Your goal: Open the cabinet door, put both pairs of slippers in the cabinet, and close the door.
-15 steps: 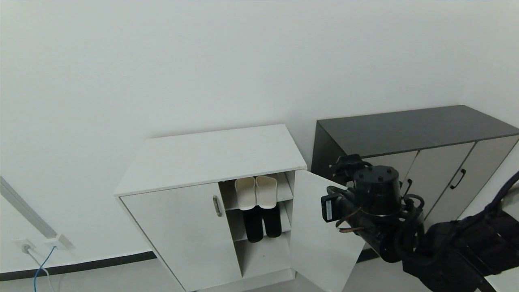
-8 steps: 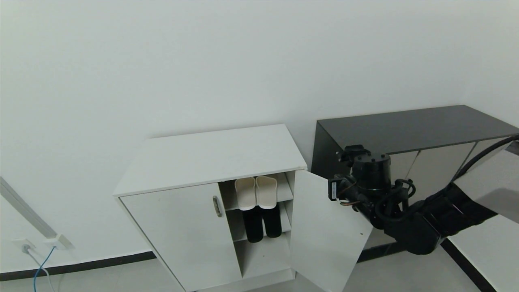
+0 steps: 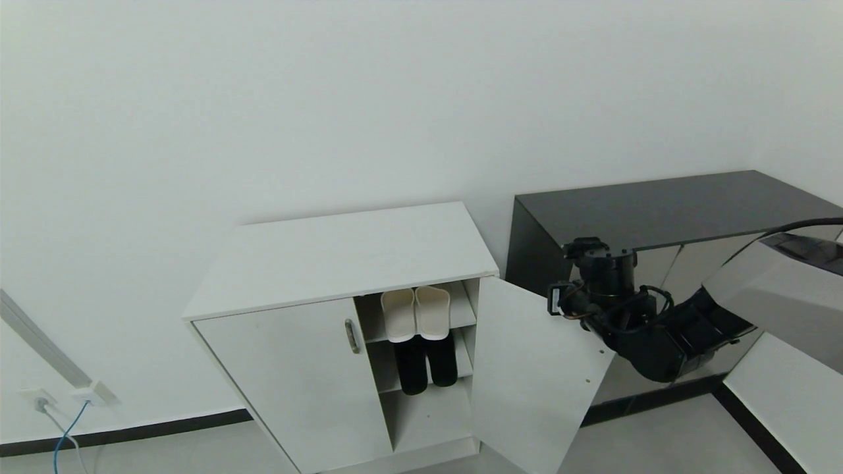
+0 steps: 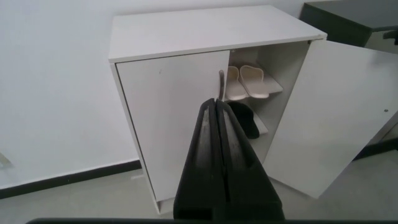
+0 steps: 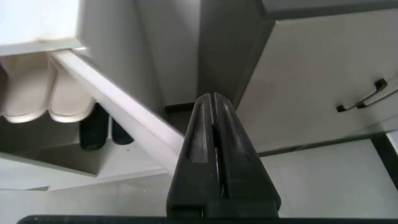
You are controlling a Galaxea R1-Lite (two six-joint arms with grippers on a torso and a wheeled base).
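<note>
While the right tool, fingers pressed together on nothing, is held just beside the outer face of the swung-out door, white slippers and black slippers are seen shelved inside the cabinet. A steady push near the door's free edge is judged best, contact being kept through the swing; the left tool is likewise clamped empty.

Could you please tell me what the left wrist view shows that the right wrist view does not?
Left wrist view alone: the closed left door with its metal handle, and the shut left gripper. Right wrist view alone: the neighbouring grey door with its black handle, and the shut right gripper. Both: the open right door, the white slippers on the upper shelf, and the black slippers on the shelf below.
</note>
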